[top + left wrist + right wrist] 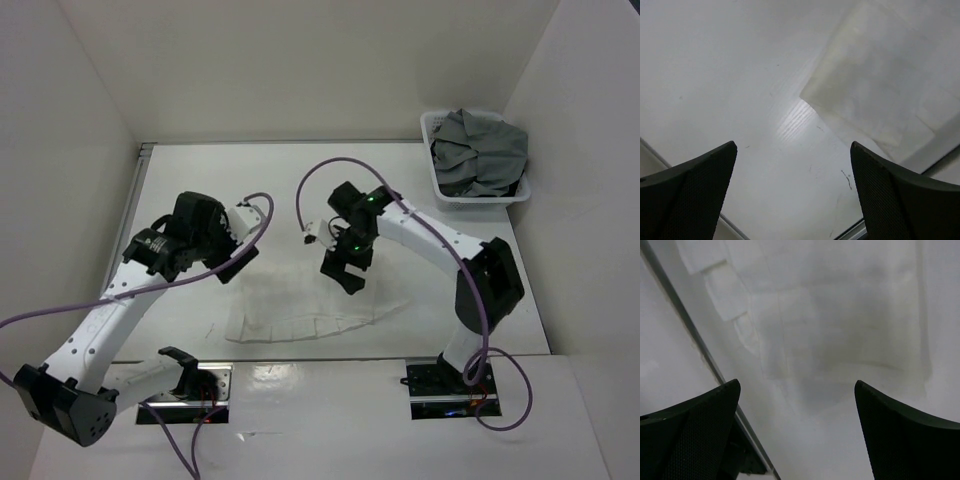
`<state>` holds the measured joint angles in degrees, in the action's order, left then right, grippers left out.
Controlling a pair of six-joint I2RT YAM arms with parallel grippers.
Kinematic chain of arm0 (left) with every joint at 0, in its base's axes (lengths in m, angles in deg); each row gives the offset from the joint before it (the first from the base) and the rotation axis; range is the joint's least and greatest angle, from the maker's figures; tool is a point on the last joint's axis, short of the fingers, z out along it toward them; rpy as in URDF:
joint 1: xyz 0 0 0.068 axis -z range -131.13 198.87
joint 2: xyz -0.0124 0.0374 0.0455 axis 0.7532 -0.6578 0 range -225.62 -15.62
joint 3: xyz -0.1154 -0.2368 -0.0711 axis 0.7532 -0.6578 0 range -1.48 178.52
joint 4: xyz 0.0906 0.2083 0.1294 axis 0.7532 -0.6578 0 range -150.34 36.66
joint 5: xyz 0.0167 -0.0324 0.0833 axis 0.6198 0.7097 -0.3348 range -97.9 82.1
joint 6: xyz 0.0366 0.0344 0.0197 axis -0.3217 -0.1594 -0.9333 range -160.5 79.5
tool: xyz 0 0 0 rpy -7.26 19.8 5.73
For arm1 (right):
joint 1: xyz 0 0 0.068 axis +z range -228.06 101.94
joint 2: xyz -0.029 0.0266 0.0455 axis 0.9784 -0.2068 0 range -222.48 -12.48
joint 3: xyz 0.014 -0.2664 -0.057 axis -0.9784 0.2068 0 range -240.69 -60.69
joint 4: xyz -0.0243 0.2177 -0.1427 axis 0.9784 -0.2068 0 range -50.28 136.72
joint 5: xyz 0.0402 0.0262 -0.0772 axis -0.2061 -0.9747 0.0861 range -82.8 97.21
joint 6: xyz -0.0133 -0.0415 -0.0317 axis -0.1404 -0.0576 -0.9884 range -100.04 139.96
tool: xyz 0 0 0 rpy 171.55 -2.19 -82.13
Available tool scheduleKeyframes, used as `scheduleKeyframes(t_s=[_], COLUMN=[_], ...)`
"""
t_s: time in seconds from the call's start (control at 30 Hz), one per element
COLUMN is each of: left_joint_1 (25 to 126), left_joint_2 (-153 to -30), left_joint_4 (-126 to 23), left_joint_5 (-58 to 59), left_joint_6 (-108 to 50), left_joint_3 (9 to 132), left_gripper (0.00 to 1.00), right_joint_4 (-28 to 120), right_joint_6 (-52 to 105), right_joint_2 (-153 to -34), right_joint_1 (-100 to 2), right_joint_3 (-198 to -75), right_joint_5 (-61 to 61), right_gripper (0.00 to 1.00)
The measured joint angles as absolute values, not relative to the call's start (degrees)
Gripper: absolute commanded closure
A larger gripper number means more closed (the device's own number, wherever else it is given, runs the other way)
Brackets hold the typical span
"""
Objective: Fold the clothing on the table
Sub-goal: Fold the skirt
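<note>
White garment (300, 305): flat on the surface (200, 185), toward the near edge. I see the left fingers (700, 190) spread wide, empty, just off its left corner. Right fingers (900, 435) are spread wide, empty, above its far edge. Bare surface behind; basket (428, 125) in the far right corner.

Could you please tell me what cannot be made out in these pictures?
1. Top view: the white garment fades into the white table; parts of its far edge are hidden under the left claw and right claw.
2. Top view: the gray clothes in the basket are bunched; their number is unclear.
3. Wrist views: frame edges cut the garment off; its type is unclear.
</note>
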<state>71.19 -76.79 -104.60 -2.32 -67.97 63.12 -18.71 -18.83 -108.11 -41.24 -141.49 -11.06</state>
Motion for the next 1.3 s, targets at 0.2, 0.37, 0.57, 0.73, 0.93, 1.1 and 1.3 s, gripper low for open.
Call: scheduleKeyframes(t_s=[0.2,0.37,0.57,0.73,0.93,1.1,1.3], left_joint_1=[65.7,59.5,55.9,55.9,55.9,55.9,55.9], left_joint_2=[-76.3,-77.4,-83.2,-82.9,-80.8,-80.2,-78.9], left_joint_4=[-94.8,-90.5,-88.5,-87.8,-87.0,-86.4,-86.1], left_joint_5=[-10.8,-11.7,-11.5,-12.4,-13.2,-13.7,-14.3], left_joint_6=[-54.6,-47.6,-44.2,-43.1,-42.8,-42.0,-41.7], left_joint_3=[59.3,58.0,56.1,55.5,55.4,55.3,55.1], left_gripper=[0.00,0.00,0.00,0.00,0.00,0.00,0.00], right_joint_4=[-10.5,-7.5,-3.8,-1.3,-1.1,-0.8,-0.7], right_joint_6=[-5.9,2.5,8.3,12.7,16.8,18.3,19.3], right_joint_2=[-119.0,-122.6,-122.7,-126.8,-129.1,-131.5,-134.9], right_joint_1=[-33.3,-30.7,-30.7,-30.7,-30.4,-30.4,-30.5], right_joint_3=[-141.5,-141.5,-141.2,-142.0,-144.9,-148.4,-154.7], right_joint_5=[-8.7,-7.9,-6.0,-2.9,0.9,5.6,11.5], right_gripper=[0.01,0.01,0.01,0.01,0.01,0.01,0.01])
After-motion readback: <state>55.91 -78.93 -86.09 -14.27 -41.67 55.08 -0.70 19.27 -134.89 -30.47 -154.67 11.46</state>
